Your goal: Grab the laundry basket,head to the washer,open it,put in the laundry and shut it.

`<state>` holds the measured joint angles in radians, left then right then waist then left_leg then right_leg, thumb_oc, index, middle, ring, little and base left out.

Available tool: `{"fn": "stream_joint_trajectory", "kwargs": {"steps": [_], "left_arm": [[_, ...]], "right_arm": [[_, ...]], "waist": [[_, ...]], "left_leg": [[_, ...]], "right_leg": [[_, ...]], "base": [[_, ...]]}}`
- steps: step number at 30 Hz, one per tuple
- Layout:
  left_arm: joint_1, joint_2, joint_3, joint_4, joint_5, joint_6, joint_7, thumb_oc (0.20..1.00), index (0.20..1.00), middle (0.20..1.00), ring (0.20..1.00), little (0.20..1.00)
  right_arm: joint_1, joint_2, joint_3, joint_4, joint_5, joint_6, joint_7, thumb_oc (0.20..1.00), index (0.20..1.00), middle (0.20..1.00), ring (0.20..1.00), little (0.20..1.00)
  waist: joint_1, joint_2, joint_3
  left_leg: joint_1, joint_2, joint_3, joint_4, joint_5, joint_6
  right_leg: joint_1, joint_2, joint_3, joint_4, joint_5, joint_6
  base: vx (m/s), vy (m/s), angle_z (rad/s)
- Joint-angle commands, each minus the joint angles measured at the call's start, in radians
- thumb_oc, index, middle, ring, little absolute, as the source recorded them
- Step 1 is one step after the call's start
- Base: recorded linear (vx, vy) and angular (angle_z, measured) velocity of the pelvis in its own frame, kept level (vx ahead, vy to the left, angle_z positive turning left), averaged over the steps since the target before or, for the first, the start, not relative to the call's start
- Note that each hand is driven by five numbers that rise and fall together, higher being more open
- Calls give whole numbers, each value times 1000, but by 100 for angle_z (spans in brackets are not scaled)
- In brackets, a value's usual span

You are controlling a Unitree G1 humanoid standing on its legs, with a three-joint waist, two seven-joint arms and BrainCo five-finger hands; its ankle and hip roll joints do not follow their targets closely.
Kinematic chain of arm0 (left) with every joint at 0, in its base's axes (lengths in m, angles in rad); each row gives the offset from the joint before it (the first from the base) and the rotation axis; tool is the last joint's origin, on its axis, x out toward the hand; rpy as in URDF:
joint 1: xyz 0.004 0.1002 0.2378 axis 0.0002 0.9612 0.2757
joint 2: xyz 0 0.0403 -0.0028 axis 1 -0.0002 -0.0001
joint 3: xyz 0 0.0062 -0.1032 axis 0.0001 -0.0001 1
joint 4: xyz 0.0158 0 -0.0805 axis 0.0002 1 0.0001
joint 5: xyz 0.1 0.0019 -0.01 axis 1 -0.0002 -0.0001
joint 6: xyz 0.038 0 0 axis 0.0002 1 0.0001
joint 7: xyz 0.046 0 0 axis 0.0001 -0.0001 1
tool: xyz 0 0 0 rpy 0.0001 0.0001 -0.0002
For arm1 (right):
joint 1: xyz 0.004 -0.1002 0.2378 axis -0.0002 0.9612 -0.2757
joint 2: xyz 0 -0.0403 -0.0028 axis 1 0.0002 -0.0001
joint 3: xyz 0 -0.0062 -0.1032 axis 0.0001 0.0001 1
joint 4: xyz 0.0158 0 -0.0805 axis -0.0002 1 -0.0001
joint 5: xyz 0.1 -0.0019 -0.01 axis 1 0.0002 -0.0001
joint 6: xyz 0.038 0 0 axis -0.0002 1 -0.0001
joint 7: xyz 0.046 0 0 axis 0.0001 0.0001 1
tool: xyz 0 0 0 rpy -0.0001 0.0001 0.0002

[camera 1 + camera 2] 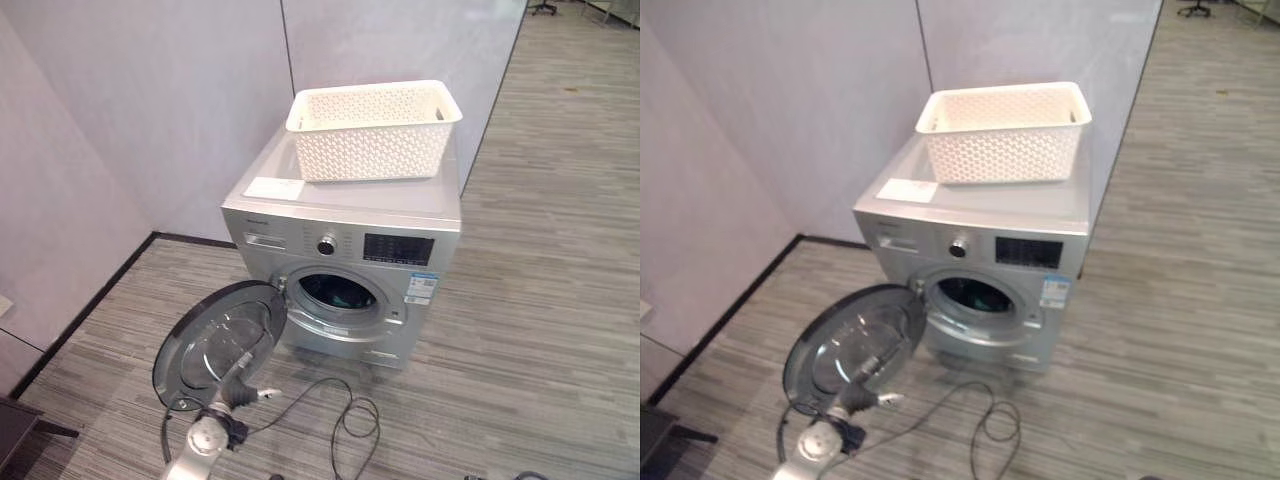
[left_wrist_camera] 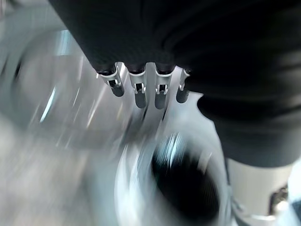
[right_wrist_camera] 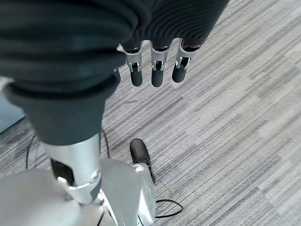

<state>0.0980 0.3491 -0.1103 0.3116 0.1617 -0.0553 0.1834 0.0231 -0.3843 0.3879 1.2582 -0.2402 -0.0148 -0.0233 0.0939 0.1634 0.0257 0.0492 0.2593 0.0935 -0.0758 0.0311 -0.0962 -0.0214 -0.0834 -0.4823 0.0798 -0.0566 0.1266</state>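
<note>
The white woven laundry basket (image 1: pixel 370 135) stands on top of the silver washer (image 1: pixel 345 245). The washer's round door (image 1: pixel 215 340) is swung wide open to my left, and the dark drum opening (image 1: pixel 338 292) shows something dark with a teal tint inside. My left hand (image 1: pixel 240 372) is low in front of the washer, against the inner side of the open door, its fingers (image 2: pixel 140 92) straight and holding nothing. The left wrist view shows the door glass (image 2: pixel 61 94) and the drum mouth (image 2: pixel 188 188) past them. My right hand (image 3: pixel 155 70) hangs over the floor with relaxed fingers, empty.
A white sheet (image 1: pixel 273 187) lies on the washer's top by its left front corner. Grey walls (image 1: pixel 150 110) close in behind and to the left of the washer. A dark piece of furniture (image 1: pixel 20 425) sits at the lower left. Striped grey floor (image 1: pixel 540 330) stretches to the right.
</note>
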Motion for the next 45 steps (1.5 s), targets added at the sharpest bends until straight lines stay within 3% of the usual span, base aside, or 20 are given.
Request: {"fn": "stream_joint_trajectory", "kwargs": {"steps": [1, 5, 8, 9, 11, 13, 15, 18, 22, 23, 27, 32, 35, 37, 38, 40, 42, 45], "left_arm": [[-123, 174, 138, -107, 109, -58, 207, 1000, 1000, 1000, 1000, 1000], [-266, 263, 164, -2, 116, -29, 266, 1000, 1000, 1000, 1000, 1000], [-428, 332, 170, 186, 6, 6, 284, 1000, 1000, 1000, 1000, 1000], [-512, 411, 139, 314, -19, 32, 261, 1000, 1000, 1000, 1000, 1000], [-562, 452, 117, 380, -23, 45, 255, 1000, 1000, 1000, 1000, 1000], [-723, 532, 23, 574, -53, 59, 223, 1000, 1000, 1000, 1000, 1000], [-783, 554, -24, 661, -62, 61, 205, 1000, 1000, 1000, 1000, 1000], [-973, 594, -154, 885, -86, 66, 165, 1000, 1000, 1000, 1000, 1000], [-1072, 617, -223, 980, -81, 78, 153, 1000, 1000, 1000, 1000, 1000], [-1117, 635, -261, 1028, -52, 92, 150, 1000, 1000, 1000, 1000, 1000], [-1120, 654, -312, 1119, 20, 121, 110, 1000, 1000, 1000, 1000, 1000], [-1018, 634, -308, 1224, 75, 131, -14, 1000, 1000, 1000, 1000, 1000], [-876, 558, -289, 1243, 114, 135, -132, 1000, 1000, 1000, 1000, 1000], [-844, 542, -288, 1237, 135, 140, -131, 1000, 1000, 1000, 1000, 1000], [-754, 476, -286, 1227, 176, 146, -132, 1000, 1000, 1000, 1000, 1000], [-697, 432, -278, 1222, 190, 148, -141, 1000, 1000, 1000, 1000, 1000], [-573, 327, -238, 1207, 175, 137, -153, 1000, 1000, 1000, 1000, 1000], [-542, 285, -218, 1193, 150, 127, -149, 1000, 1000, 1000, 1000, 1000]], "right_arm": [[-36, 124, 91, -26, 0, -41, 26, 1000, 1000, 1000, 1000, 1000], [-66, 112, 123, -56, -8, -46, 35, 1000, 1000, 1000, 1000, 1000], [-103, 86, 133, -83, -8, -43, 34, 1000, 1000, 1000, 1000, 1000], [-127, 61, 136, -118, -2, -44, 33, 1000, 1000, 1000, 1000, 1000], [-139, 52, 140, -137, 1, -44, 34, 1000, 1000, 1000, 1000, 1000], [-170, 29, 167, -173, 13, -46, 31, 1000, 1000, 1000, 1000, 1000], [-180, 22, 178, -183, 19, -46, 31, 1000, 1000, 1000, 1000, 1000], [-194, 16, 200, -209, 62, -54, 22, 1000, 1000, 1000, 1000, 1000], [-194, 31, 213, -224, 103, -61, 18, 1000, 1000, 1000, 1000, 1000], [-196, 38, 226, -251, 121, -67, 17, 1000, 1000, 1000, 1000, 1000], [-222, 61, 254, -276, 141, -68, 25, 1000, 1000, 1000, 1000, 1000], [-250, 65, 287, -306, 129, -57, 46, 1000, 1000, 1000, 1000, 1000], [-272, 57, 304, -335, 106, -49, 59, 1000, 1000, 1000, 1000, 1000], [-274, 54, 304, -342, 101, -47, 61, 1000, 1000, 1000, 1000, 1000], [-278, 45, 298, -360, 91, -47, 61, 1000, 1000, 1000, 1000, 1000], [-275, 38, 296, -373, 84, -46, 63, 1000, 1000, 1000, 1000, 1000], [-260, 21, 277, -402, 58, -45, 77, 1000, 1000, 1000, 1000, 1000], [-243, 3, 275, -416, 37, -46, 98, 1000, 1000, 1000, 1000, 1000]], "waist": [[-11, -116, -1], [-33, -123, 8], [-59, -127, 35], [-77, -135, 68], [-84, -143, 85], [-100, -174, 135], [-103, -189, 153], [-115, -243, 196], [-114, -277, 216], [-118, -301, 231], [-125, -331, 239], [-140, -347, 222], [-151, -342, 201], [-153, -338, 196], [-161, -330, 191], [-163, -324, 185], [-173, -309, 164], [-183, -302, 149]], "left_leg": [[-22, -14, -21, -11, 43, -88], [-39, -26, -9, -11, 34, -86], [-67, -31, 2, -11, 36, -81], [-101, -29, 5, -11, 46, -77], [-125, -26, 6, -11, 53, -75], [-194, -22, 2, -11, 75, -68], [-218, -20, 1, -11, 85, -67], [-293, -17, -12, -11, 112, -62], [-327, -5, -31, -11, 100, -71], [-355, 0, -39, -11, 105, -71], [-387, 7, -40, -11, 107, -73], [-388, 11, -22, -11, 100, -72], [-365, 12, 1, -11, 87, -71], [-357, 11, 7, -11, 84, -71], [-341, 2, 34, -11, 101, -61], [-325, 2, 45, -11, 94, -60], [-265, -7, 79, -11, 71, -54], [-222, -12, 110, -11, 56, -50]], "right_leg": [[122, -87, 23, -152, 34, 7], [91, -97, 47, -153, 54, 17], [42, -103, 69, -148, 73, 25], [-5, -106, 84, -138, 88, 30], [-34, -107, 93, -132, 96, 32], [-113, -106, 112, -117, 116, 36], [-138, -108, 114, -113, 126, 38], [-207, -104, 127, -116, 153, 45], [-232, -94, 142, -127, 150, 61], [-252, -92, 143, -137, 162, 65], [-283, -86, 150, -148, 179, 72], [-297, -85, 169, -154, 186, 74], [-289, -88, 192, -154, 184, 75], [-287, -89, 197, -154, 183, 74], [-293, -100, 202, -143, 196, 63], [-286, -101, 210, -143, 194, 63], [-262, -102, 240, -139, 182, 60], [-249, -97, 267, -134, 177, 59]], "base": [[10, 80, -1], [-54, 75, 0], [-141, 76, -13], [-182, 63, -16], [-215, 29, -23], [-244, 6, -13], [-124, -8, -6], [-120, -31, -2], [24, -51, 0], [-17, -39, 4], [-11, -29, 6], [16, 19, -3], [48, 39, -10], [1, 47, -17], [-7, 86, -18], [19, 54, -23], [106, 66, -36], [92, 42, -46]]}}
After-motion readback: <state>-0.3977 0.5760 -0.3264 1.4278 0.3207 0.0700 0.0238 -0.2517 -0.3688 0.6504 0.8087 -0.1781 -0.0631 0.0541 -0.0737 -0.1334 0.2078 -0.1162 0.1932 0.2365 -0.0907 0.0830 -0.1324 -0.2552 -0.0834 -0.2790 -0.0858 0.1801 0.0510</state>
